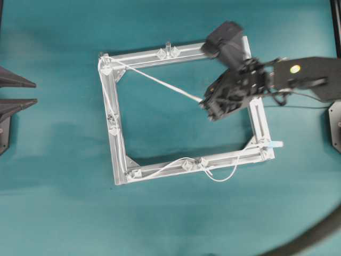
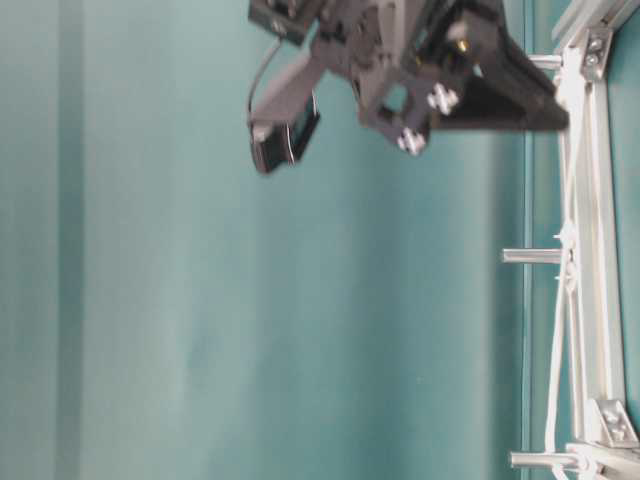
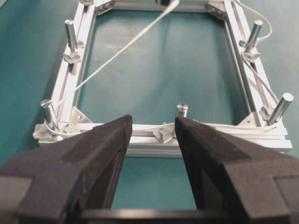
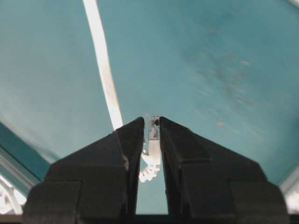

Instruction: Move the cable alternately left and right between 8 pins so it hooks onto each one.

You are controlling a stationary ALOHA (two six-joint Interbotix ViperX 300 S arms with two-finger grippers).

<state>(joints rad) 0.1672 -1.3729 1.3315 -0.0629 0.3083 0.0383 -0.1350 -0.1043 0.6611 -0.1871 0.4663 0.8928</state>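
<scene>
The white cable (image 1: 160, 81) starts at its pale blue tab (image 1: 275, 144) on the frame's lower right corner. It runs along the bottom and left bars past the pins (image 1: 111, 114) and rounds the top-left corner pin (image 1: 104, 56). From there it stretches taut diagonally to my right gripper (image 1: 205, 103) above the frame's right half. In the right wrist view that gripper (image 4: 152, 122) is shut on the cable's end piece (image 4: 153, 144), and the cord (image 4: 103, 65) leads away ahead. My left gripper (image 3: 154, 123) is open and empty, just outside the frame's near bar, facing a pin (image 3: 181, 110).
The square aluminium frame (image 1: 186, 52) lies mid-table on the teal mat. A slack cable loop (image 1: 226, 176) hangs outside the bottom bar. A thick dark hose (image 1: 314, 237) curves through the lower right corner. In the table-level view the right arm (image 2: 450, 70) hovers above the frame (image 2: 600, 200).
</scene>
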